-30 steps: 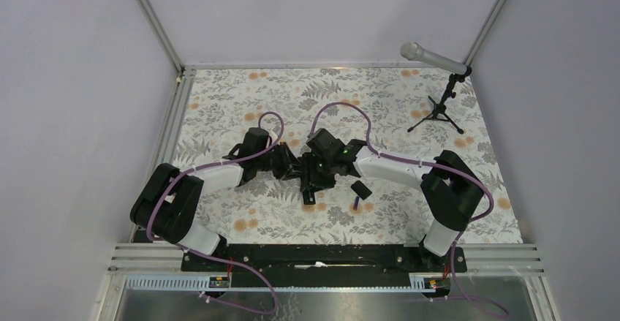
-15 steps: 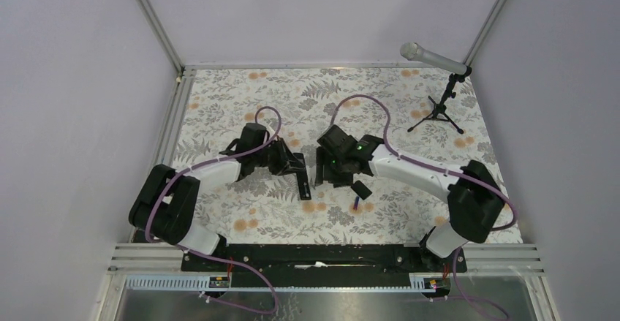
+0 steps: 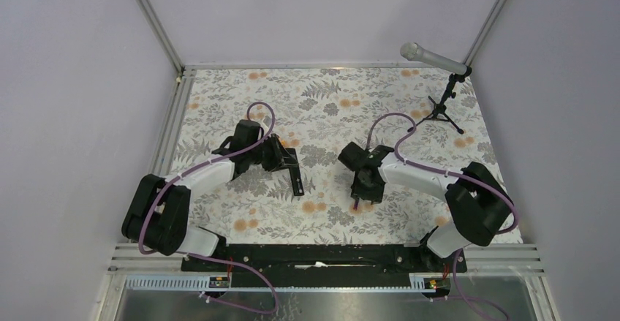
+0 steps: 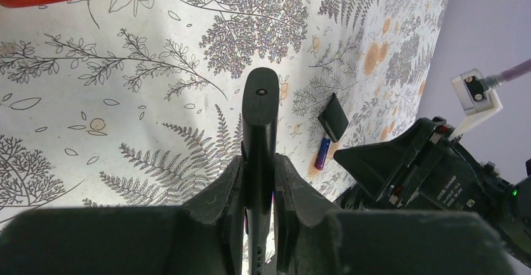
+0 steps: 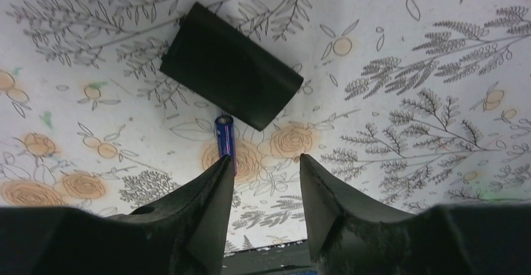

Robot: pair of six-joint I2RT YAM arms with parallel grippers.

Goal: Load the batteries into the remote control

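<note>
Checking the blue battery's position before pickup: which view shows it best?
Right wrist: the battery lies close and sharp, at the cover's edge. Left wrist shows it small and distant; top view, barely a speck.

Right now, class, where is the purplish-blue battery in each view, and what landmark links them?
Top external: battery low centre-right, at the right arm's tip.
Left wrist: battery right of centre, right of the held remote control.
Right wrist: battery centre-left, just below the black cover.
Landmark: the black cover, seen in both wrist views, hidden from the top.
</note>
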